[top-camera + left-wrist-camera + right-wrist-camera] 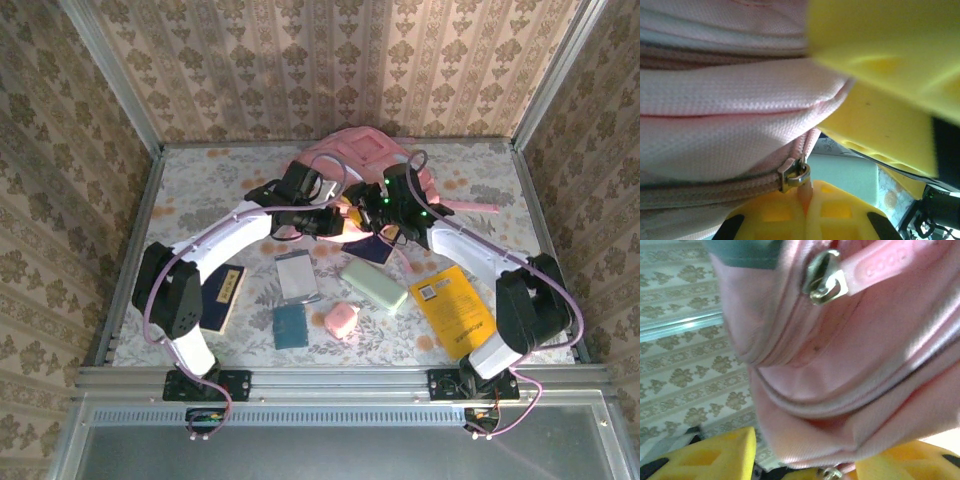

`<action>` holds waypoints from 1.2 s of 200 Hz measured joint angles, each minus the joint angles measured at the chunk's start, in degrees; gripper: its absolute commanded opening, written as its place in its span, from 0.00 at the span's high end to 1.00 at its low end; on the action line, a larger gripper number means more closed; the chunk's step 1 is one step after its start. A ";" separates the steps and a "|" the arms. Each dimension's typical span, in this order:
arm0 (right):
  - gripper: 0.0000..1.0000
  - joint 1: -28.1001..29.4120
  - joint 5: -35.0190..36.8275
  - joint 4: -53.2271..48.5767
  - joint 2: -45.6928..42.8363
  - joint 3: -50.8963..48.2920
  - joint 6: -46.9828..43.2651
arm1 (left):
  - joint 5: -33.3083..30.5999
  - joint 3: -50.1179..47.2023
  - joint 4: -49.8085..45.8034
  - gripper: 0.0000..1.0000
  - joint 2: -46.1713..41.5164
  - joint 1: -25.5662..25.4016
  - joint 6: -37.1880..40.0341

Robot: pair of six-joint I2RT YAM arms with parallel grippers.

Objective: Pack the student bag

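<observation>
The student bag (pixel 365 150) sits right against both tools, soft floppy cloth that I'd guess is light and will bunch rather than hold shape — best taken by seams and zip tabs. The right gripper (pixel 805 462) stands part open astride a fold of it (pressing or not, I cannot tell), while the left gripper (pixel 805 212) is clamped shut on the little zipper pull (pixel 803 189) between its fingertips.

Student bag (pixel 362 148) behind booklet (pixel 455 308), apparently apart.
</observation>
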 measured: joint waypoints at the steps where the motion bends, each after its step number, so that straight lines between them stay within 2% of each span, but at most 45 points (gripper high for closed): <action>1: 0.69 0.00 -0.04 0.02 0.22 0.00 -0.07 | -0.04 0.00 -0.02 1.00 0.00 0.00 0.00; 23: 1.00 0.35 0.17 0.15 2.12 0.17 0.48 | -1.88 0.00 -0.61 1.00 0.00 0.07 0.17; 85: 1.00 0.76 2.45 -6.29 2.27 3.91 -6.40 | -2.40 0.37 -2.21 1.00 0.02 0.37 2.67; 157: 1.00 0.81 4.39 -12.37 2.27 6.56 -16.04 | 1.38 0.37 -4.72 1.00 0.00 3.72 4.28; 240: 1.00 0.66 5.42 -14.75 1.25 7.67 -20.81 | 4.20 -0.61 -5.73 1.00 -1.57 7.19 5.60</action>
